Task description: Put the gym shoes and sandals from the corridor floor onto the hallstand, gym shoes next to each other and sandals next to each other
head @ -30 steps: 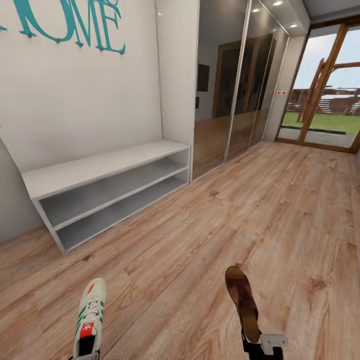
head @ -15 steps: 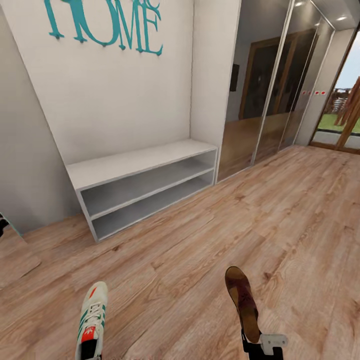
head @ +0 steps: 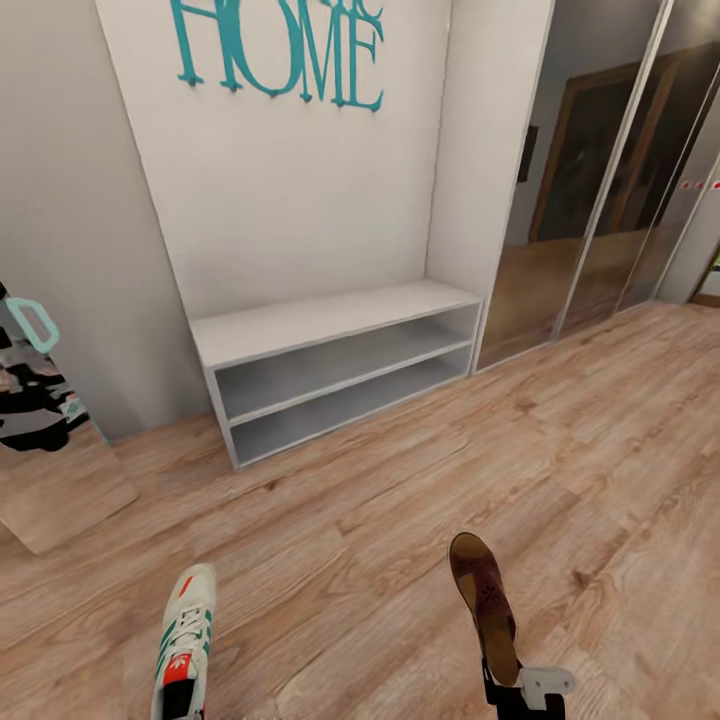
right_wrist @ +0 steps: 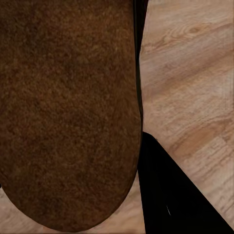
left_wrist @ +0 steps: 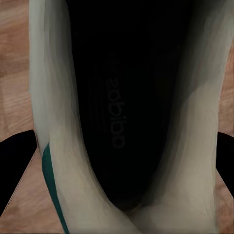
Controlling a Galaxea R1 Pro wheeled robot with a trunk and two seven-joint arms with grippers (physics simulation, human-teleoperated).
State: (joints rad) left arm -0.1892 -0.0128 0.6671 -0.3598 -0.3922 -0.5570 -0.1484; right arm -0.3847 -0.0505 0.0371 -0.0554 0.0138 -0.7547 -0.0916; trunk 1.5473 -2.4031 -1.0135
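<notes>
I've swung the view left: shoe rack (head: pixel 335 375) now sits near centre, a mirror (head: pixel 45 440) has come in at left, garden door gone.

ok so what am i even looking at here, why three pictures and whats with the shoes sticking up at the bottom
It is a simulated wheeled robot with two arms, shown at one moment through three cameras. The big picture comes from its head, looking down a corridor with a wood floor. Ahead stands a grey shoe rack, a low bench with two open shelf levels, nothing on it yet.

The shoes at the bottom are being carried. The left hand holds a white gym shoe with green stripes; the right hand holds a brown sandal.

The other two pictures come from cameras near each hand, so they look straight at the load: the inside of the gym shoe, and the sandal's brown sole.
</notes>
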